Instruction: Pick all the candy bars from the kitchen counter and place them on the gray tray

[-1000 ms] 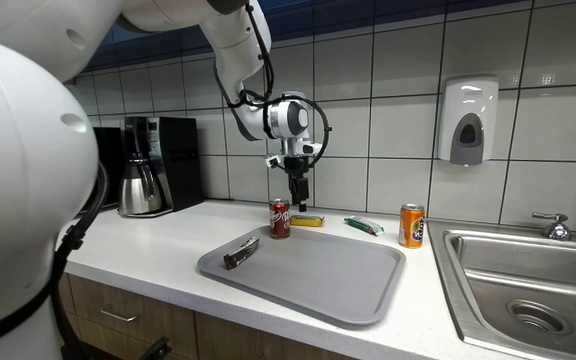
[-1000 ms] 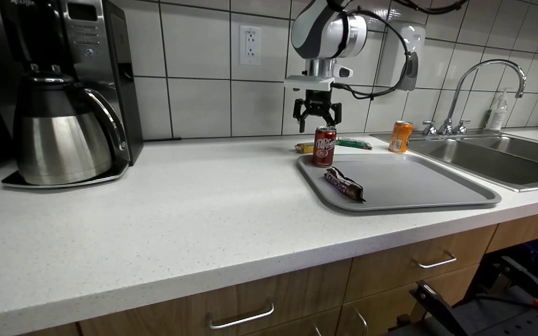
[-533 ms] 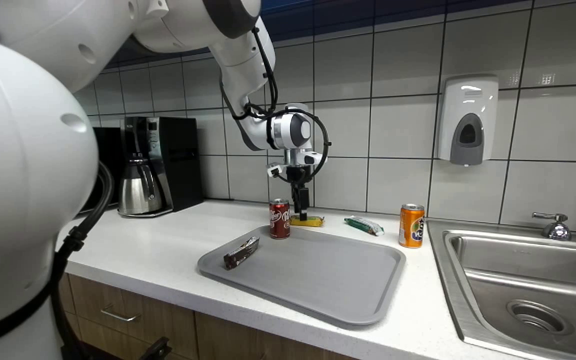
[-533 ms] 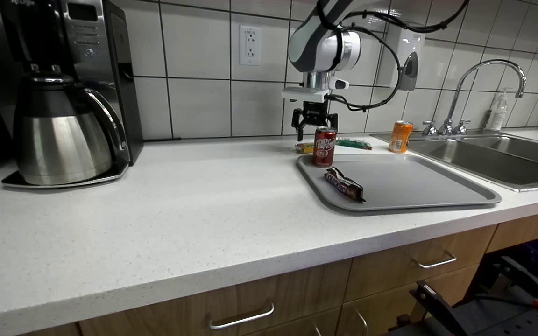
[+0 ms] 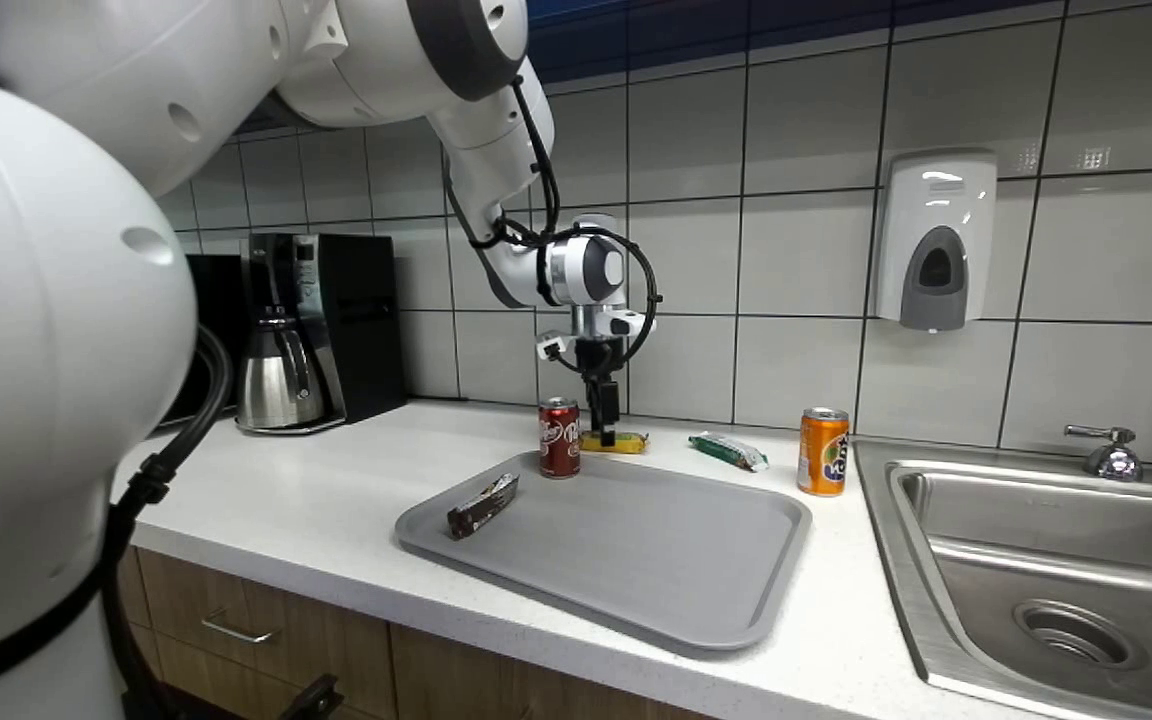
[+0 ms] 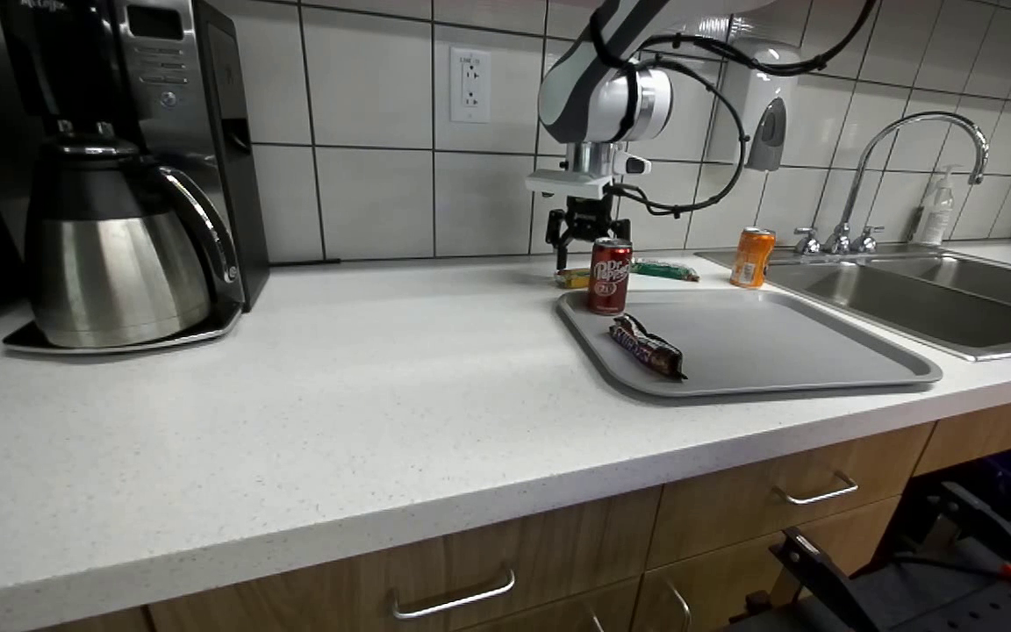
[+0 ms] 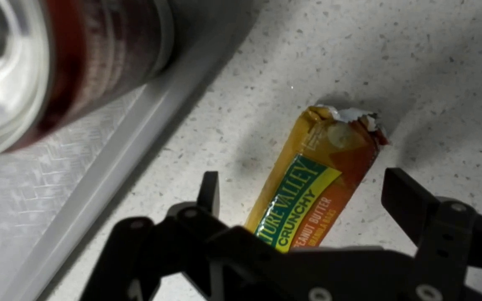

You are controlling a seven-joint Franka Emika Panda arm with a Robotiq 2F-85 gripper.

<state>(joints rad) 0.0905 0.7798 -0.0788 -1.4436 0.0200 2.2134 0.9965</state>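
The yellow bar (image 7: 308, 188) lies on the white counter (image 6: 339, 412) behind the tray, partly hidden by the can and gripper in both exterior views. My gripper (image 7: 301, 190) is open, its fingers on either side of the yellow bar, apart from it; the bar's near end is hidden under the gripper body. In an exterior view the gripper (image 5: 604, 438) is low at the bar. The dark bar (image 5: 483, 506) lies on the gray tray (image 5: 636, 550), at its left in that view. The green bar (image 5: 729, 451) lies on the counter behind the tray.
A dark-red can (image 5: 559, 438) stands upright on the tray's back corner, close beside the gripper. An orange can (image 5: 824, 452) stands between the tray and the steel sink (image 5: 1066, 540). The tiled wall is close behind the bars. A coffee maker (image 6: 128, 202) stands on the counter.
My gripper has come down from above the yellow bar to around it, with its fingers still open. The bars, cans and tray have not moved.
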